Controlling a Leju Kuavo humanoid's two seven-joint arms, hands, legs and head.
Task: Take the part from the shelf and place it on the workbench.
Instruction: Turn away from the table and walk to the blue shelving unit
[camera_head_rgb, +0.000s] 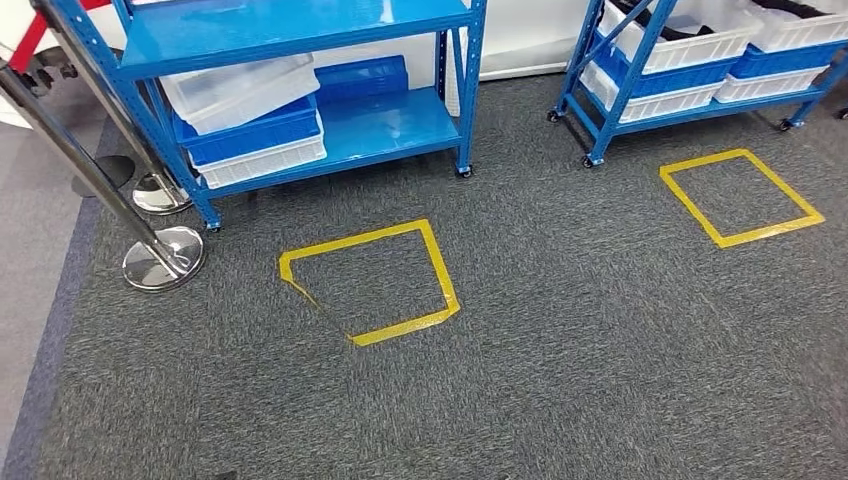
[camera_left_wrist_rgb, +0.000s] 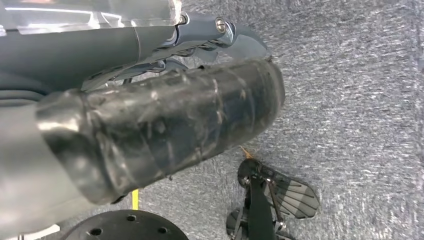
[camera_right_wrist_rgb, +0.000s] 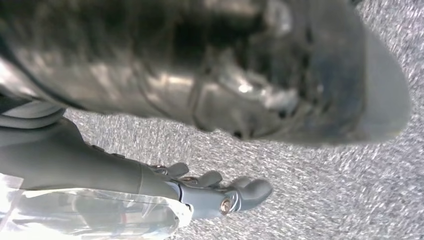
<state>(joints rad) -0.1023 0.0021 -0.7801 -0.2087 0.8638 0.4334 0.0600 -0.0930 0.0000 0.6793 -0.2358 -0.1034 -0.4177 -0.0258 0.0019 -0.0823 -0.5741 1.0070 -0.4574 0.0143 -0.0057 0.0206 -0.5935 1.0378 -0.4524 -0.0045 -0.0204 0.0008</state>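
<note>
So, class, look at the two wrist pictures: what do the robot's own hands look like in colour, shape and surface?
The left hand has a thick thumb wrapped in glossy dark tape with wrinkled seams, and grey metal links with a silver screw behind it. The right hand shows grey rounded fingers, a brass-coloured screw at the side and clear plastic film near its base; its big thumb is blurred, dark and shiny.

Shelf unit (camera_head_rgb: 300, 90) at 11 o'clock, bins (camera_head_rgb: 250, 120) stacked on its lower shelf. Second shelf unit (camera_head_rgb: 700, 60) at 1 o'clock. Floor-tape square (camera_head_rgb: 370, 282) before the first, another (camera_head_rgb: 740, 196) before the second. Stanchion bases (camera_head_rgb: 163, 258) at 9 o'clock.
</note>
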